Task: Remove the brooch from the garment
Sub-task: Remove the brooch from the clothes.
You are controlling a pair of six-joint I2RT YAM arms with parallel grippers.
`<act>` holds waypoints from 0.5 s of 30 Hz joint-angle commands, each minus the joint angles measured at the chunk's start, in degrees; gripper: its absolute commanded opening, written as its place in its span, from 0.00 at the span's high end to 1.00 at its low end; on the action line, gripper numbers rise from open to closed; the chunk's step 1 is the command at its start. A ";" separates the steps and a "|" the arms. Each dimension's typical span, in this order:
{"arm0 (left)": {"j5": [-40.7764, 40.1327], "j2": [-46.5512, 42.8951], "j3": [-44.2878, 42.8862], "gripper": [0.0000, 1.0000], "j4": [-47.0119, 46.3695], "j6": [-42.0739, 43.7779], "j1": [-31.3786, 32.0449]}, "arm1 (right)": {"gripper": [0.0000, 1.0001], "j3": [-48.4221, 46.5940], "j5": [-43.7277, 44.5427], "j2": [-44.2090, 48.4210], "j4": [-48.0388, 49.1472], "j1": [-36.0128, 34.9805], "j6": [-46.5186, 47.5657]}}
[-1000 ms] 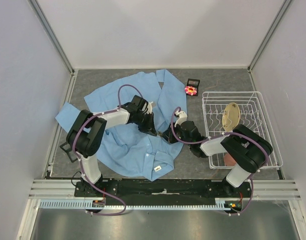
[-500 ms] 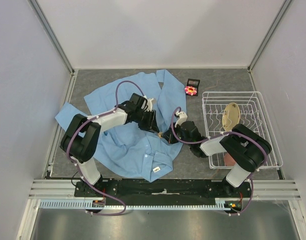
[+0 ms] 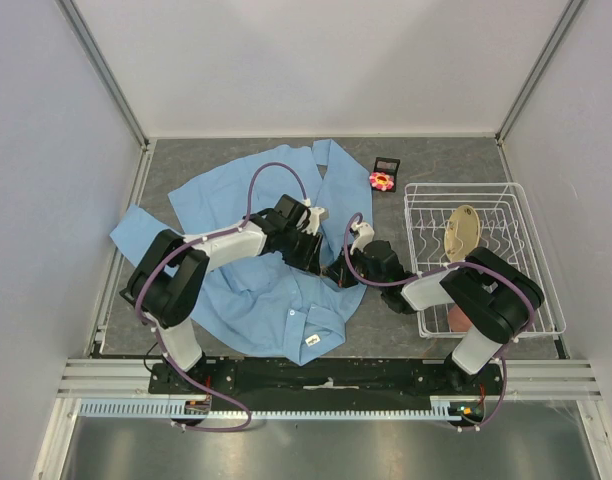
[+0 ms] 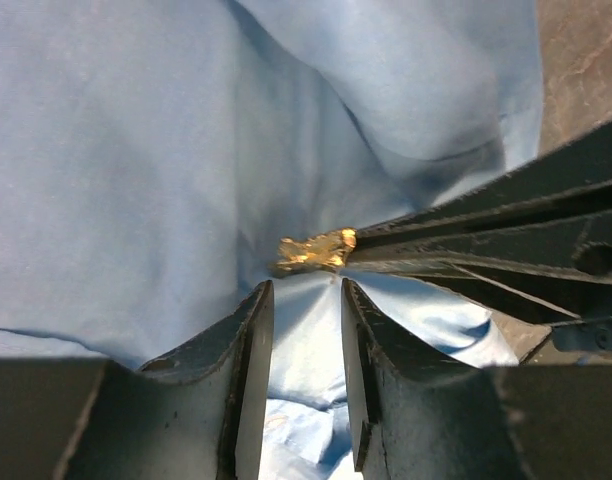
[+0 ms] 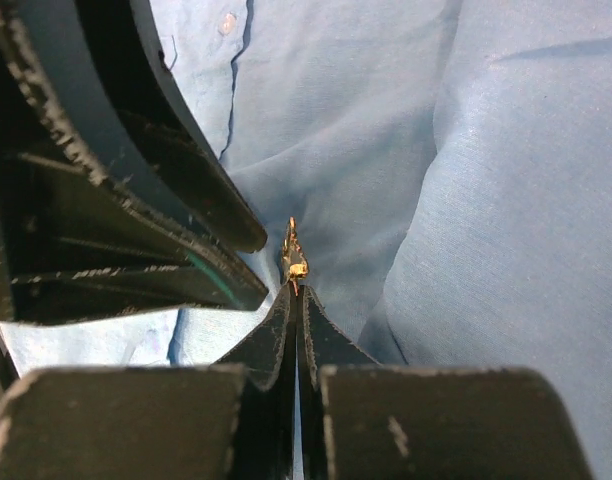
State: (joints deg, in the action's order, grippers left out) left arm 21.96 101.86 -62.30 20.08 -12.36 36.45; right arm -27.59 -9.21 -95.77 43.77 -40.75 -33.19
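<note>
Brooch [image 3: 383, 180] — small gold piece, held in your right gripper's tips, over the garment [image 3: 256, 300] of crumpled blue cloth. Right pincer [image 5: 297, 292] — clamped on the gold brooch [image 5: 293, 258]; left pincer [image 4: 306, 288] narrowly parted over a fold.

Stretching left arm [image 3: 224, 239] and right arm [image 3: 423, 291] low toward the middle; holding left gripper [image 4: 304, 290] slightly parted, clamping right gripper [image 5: 295, 296] fully together, tips almost meeting.

Top external looks steeply down from above and behind the arm bases, covering the whole table [image 3: 456, 160]; both wrist cameras sit very close over the garment [image 3: 246, 300], one from the left, one from the right, sharing the gold brooch [image 4: 316, 250] at mid-table.
</note>
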 commanded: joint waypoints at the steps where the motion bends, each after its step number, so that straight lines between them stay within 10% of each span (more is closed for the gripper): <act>1: -4.29 1.58 -2.47 0.61 -1.62 3.40 -0.24 | 1.00 -1.50 -3.27 -0.38 2.63 0.06 0.58; 15: 0.97 1.67 -3.00 0.53 0.05 1.82 -0.24 | 1.00 -1.76 -4.94 -1.18 3.25 0.59 1.02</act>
State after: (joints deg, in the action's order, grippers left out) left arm 19.90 105.36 -64.84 21.23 -11.51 36.23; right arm -27.59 -11.75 -96.60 44.10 -40.21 -32.75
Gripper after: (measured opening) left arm 0.455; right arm 0.007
